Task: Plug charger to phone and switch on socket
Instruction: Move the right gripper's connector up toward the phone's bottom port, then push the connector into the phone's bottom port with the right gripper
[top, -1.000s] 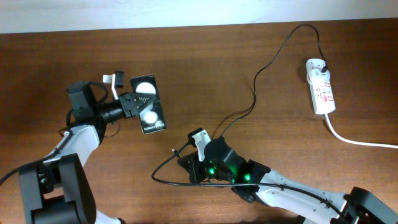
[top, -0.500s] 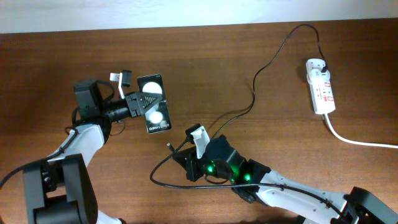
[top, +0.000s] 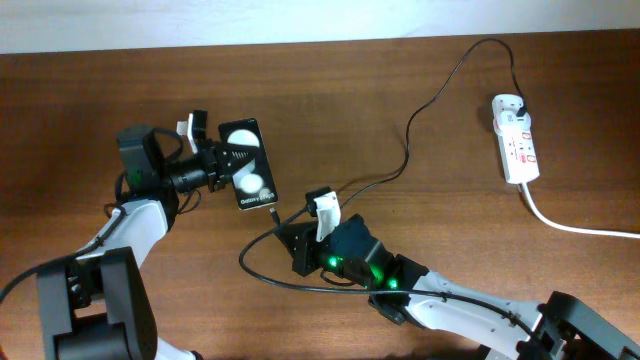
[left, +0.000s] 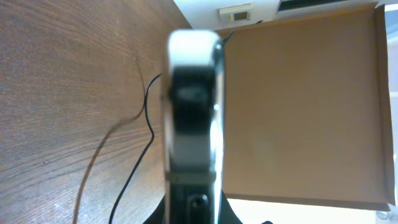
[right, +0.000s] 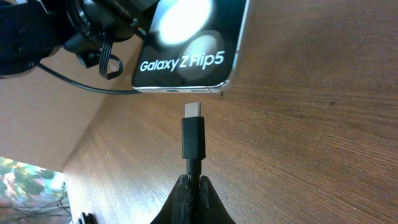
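Brown wooden tabletop (top: 330, 90) ran under both arms. Over the last second my right gripper, pinching the charger, brought it toward the phone clamped in my left gripper. The plug tip now sat just short of the port, off toward the phone's right corner. Nothing blocked the gap; the socket (top: 516, 138) lay well apart.

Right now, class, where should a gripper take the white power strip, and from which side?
Probably across its long edges at mid-length, from above: the power strip lies flat and narrow, black plug at one end, white cord at the other.
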